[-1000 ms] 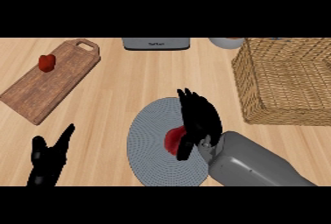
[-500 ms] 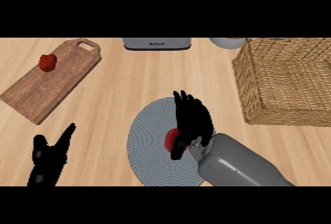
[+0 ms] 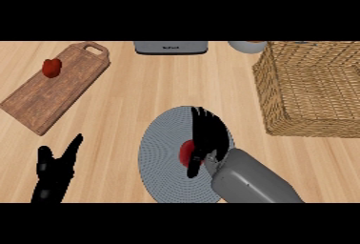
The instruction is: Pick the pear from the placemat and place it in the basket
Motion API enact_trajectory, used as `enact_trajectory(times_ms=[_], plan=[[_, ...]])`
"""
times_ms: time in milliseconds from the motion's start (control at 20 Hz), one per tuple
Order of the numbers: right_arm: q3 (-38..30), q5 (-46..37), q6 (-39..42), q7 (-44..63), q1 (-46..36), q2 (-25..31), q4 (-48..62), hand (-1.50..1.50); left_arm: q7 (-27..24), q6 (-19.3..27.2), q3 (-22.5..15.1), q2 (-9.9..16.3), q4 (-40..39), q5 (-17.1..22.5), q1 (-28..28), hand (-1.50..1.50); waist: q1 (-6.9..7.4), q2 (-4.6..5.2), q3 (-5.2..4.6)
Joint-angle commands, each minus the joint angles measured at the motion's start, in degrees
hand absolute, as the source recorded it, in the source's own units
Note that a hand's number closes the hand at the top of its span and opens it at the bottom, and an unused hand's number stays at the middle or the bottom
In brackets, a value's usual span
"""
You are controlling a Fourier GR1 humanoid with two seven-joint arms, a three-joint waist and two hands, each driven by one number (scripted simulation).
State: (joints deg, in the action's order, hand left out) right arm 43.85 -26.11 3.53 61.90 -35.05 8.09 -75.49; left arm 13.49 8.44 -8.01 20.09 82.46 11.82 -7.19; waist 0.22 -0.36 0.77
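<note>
A round grey placemat [image 3: 165, 162] lies low in the middle of the frame on the wooden counter [image 3: 141, 90]. On it sits the pear [image 3: 185, 153], which looks red here. Only a bit of it shows, because the right hand [image 3: 207, 138] is over it. The hand's fingers point up toward the top of the frame and its thumb hangs down beside the pear. I cannot tell if the hand has hold of the pear.

The big woven basket [image 3: 309, 86] is at the upper right, well apart from the placemat.

The left hand [image 3: 56, 171] rests at the lower left with its fingers straight and holds nothing.

At the upper left is a wooden cutting board [image 3: 56, 90] with a small red thing [image 3: 51, 67] on it. At the top edge are a grey box [image 3: 171, 46] and a pale round thing [image 3: 246, 45].
</note>
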Motion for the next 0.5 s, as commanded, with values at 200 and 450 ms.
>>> enact_trajectory(times_ms=[200,450], plan=[[-1.08,-4.98,0.06,0.54,4.54,-0.92,1.35,-1.50,-2.87,-1.78,-0.77,-2.88,-4.25,-1.22,-1.67,0.00,-0.32,0.35,-0.80],[-2.69,-8.14,-1.65,-1.15,3.93,-5.93,8.16,-1.50,2.41,-2.91,1.31,-0.61,1.66,0.04,-1.37,0.00,0.28,0.39,-0.76]])
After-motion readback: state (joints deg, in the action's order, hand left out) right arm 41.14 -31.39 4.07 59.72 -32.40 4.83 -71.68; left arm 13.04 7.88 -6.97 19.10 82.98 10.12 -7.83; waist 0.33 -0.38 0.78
